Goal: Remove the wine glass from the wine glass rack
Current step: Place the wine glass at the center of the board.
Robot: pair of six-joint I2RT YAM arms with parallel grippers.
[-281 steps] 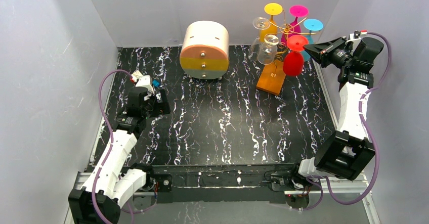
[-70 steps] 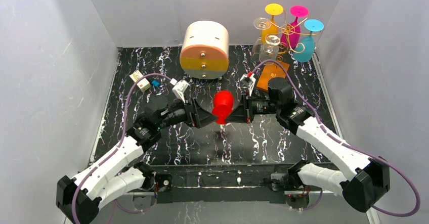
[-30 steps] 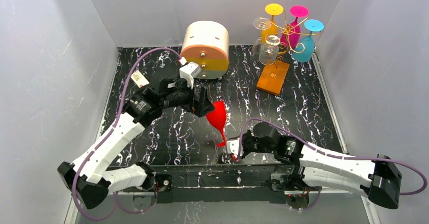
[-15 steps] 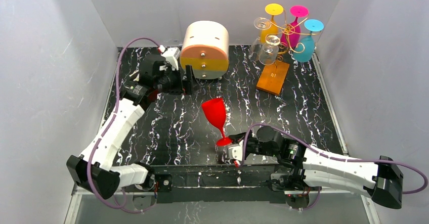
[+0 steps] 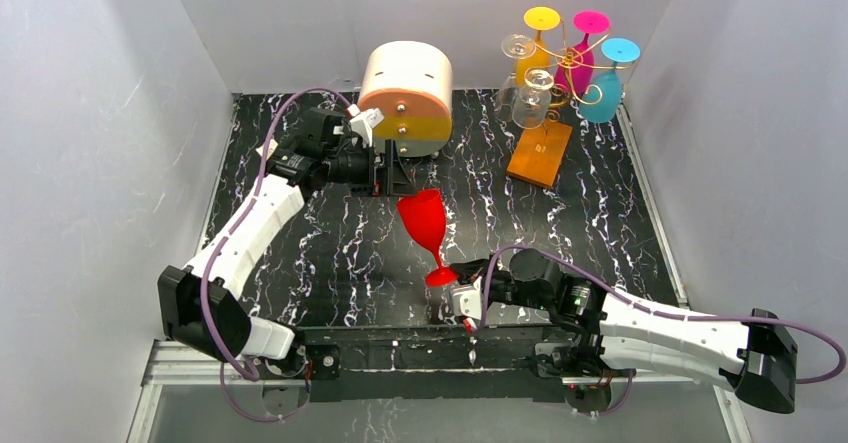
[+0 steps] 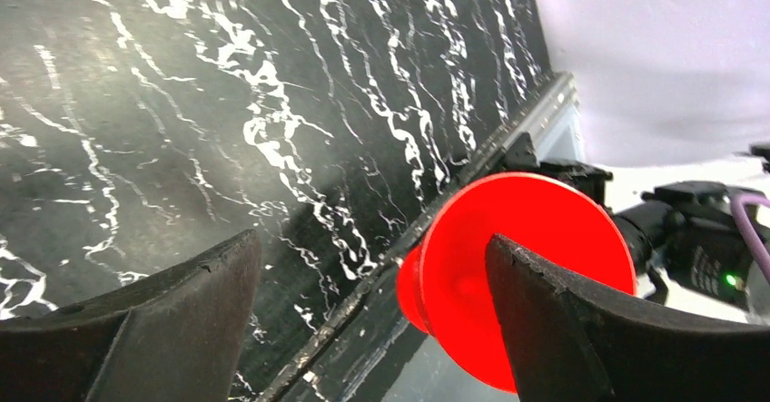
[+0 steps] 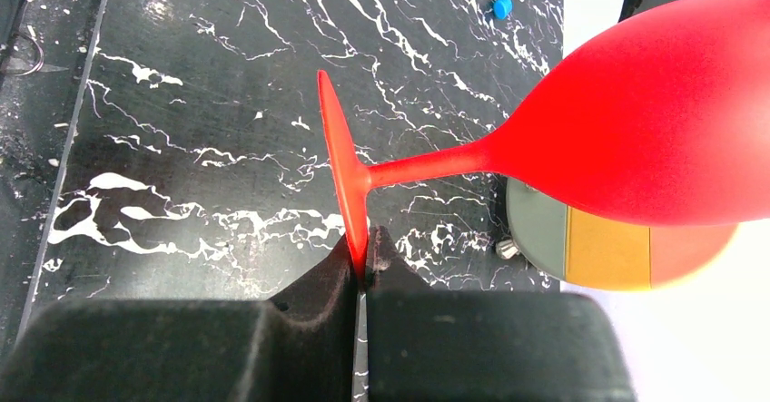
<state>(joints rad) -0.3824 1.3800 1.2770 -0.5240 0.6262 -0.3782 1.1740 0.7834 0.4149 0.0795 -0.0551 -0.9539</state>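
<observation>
Black stone with white streaks covers the table [image 5: 330, 253], and pale walls stand all around it. At the back sits a round cream and orange box [image 5: 404, 98] with small knobs on its front.

To the right of the box stands the wine glass rack [image 5: 541, 153], made of thin gold wire on a flat orange wood base. A yellow glass [image 5: 535, 53], a pink glass [image 5: 585, 48], a blue glass [image 5: 603, 93] and two clear glasses [image 5: 528, 98] hang on it upside down.

The red wine glass [image 5: 424, 221] is off the rack. It is in front of the box, on the side nearer the arms. It leans over, with its cup end toward the box and its flat foot toward the near edge.

The right gripper [image 7: 360, 255] is farther from the box than the glass is. Its two fingers are pinched tight on the rim of the red foot.

The left gripper [image 6: 370, 243] is just in front of the box, close to the cup of the glass. Its fingers are spread wide and hold nothing.
</observation>
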